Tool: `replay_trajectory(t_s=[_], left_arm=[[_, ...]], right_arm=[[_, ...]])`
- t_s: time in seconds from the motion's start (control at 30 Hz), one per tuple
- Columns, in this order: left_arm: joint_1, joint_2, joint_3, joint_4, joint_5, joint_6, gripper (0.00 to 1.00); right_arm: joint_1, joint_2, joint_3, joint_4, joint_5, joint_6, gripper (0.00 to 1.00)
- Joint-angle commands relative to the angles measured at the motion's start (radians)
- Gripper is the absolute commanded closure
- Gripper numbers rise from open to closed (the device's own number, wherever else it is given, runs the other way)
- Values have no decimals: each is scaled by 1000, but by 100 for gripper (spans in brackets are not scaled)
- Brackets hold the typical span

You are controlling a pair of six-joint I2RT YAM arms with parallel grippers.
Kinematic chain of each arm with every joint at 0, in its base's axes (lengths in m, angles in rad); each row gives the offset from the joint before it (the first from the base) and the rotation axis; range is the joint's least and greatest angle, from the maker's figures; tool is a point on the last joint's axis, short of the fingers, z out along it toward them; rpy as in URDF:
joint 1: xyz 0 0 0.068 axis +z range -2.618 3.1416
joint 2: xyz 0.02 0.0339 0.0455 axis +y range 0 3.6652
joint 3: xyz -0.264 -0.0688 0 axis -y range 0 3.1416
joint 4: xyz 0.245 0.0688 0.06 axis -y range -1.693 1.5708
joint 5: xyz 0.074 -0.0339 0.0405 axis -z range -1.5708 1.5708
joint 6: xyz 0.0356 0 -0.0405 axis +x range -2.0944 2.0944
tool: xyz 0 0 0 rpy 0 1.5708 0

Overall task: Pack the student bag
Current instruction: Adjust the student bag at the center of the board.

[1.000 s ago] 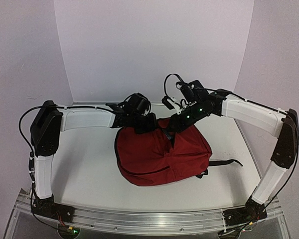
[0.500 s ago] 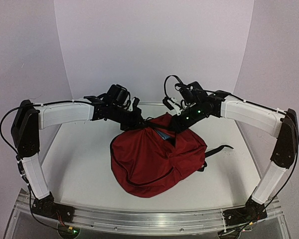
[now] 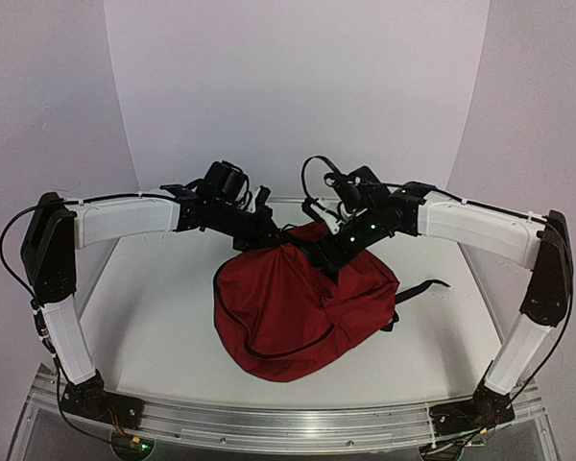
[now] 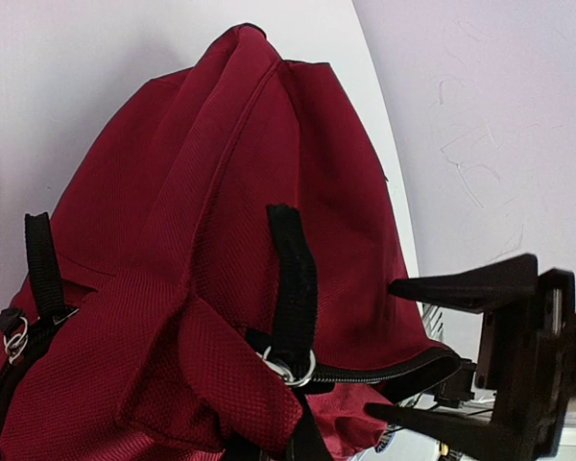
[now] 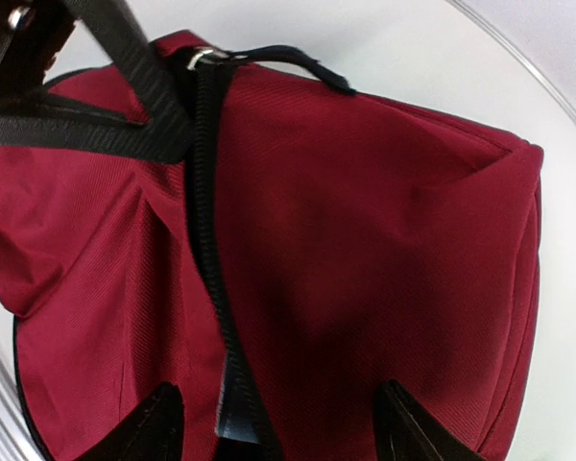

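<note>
The student bag [image 3: 298,303], dark red with a black zipper [image 5: 209,240], lies mid-table with its top pulled up. My left gripper [image 3: 267,230] is shut on the red fabric at the edge of the bag's opening. Its own fingertips are hidden under fabric in the left wrist view. My right gripper [image 3: 328,254] hovers just over the bag's upper right side. It stands open [image 5: 286,427], its fingers [image 5: 158,423] either side of the zipper line with nothing gripped. A small blue-grey patch [image 5: 228,427] shows beside the zipper there. The left wrist view also shows this open gripper [image 4: 382,349].
The white table [image 3: 154,317] is walled at the back and both sides. One black shoulder strap [image 3: 427,286] trails to the bag's right. A loose black strap [image 5: 125,96] tab curves across the top of the right wrist view.
My right gripper has opened and shifted slightly left over the bag. Earlier the left arm swung out and lifted the bag's top, dragging the bag a little leftward.
</note>
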Motion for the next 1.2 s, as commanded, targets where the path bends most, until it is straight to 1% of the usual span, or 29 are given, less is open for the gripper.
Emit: replay_trajectory(t_s=[0.0,0.03,0.1,0.13,0.17,0.2,0.33,0.4,0.47,0.53,0.6,0.67,0.73,0.97,1.0,1.1,1.17], left_arm=[[7,-88,17,140,26,7,100],[7,-91,17,135,24,10,100],[8,-94,18,121,21,18,100],[9,-97,18,116,20,22,100],[10,-100,16,111,20,24,100],[12,-101,15,107,20,26,100],[19,-100,12,97,27,32,100],[22,-97,13,95,29,33,100],[27,-95,19,96,32,33,100],[34,-90,31,94,34,33,100],[45,-79,45,90,35,34,100],[60,-54,60,84,47,33,100],[70,-27,77,84,67,32,100],[72,26,99,73,115,74,100],[72,28,102,68,120,84,100],[70,36,113,36,141,121,100],[65,41,122,15,157,146,100]], right_arm=[[36,47,8,27,229,-61,36],[38,56,8,27,288,-66,42],[35,60,3,44,384,-68,57],[31,52,-3,56,414,-66,62],[26,45,-8,66,430,-63,65],[22,35,-10,70,423,-59,65],[20,4,-11,72,392,-48,62],[20,4,-7,73,426,-53,63],[21,10,-20,75,400,-76,64],[38,13,-50,74,332,-90,65],[75,12,-84,72,258,-107,63],[108,4,-112,69,166,-113,56],[121,-13,-125,62,60,-107,52],[120,-97,-107,-9,-249,-119,47],[120,-107,-103,-26,-284,-123,46],[106,-132,-83,-71,-373,-127,37],[68,-145,-58,-87,-432,-118,36]])
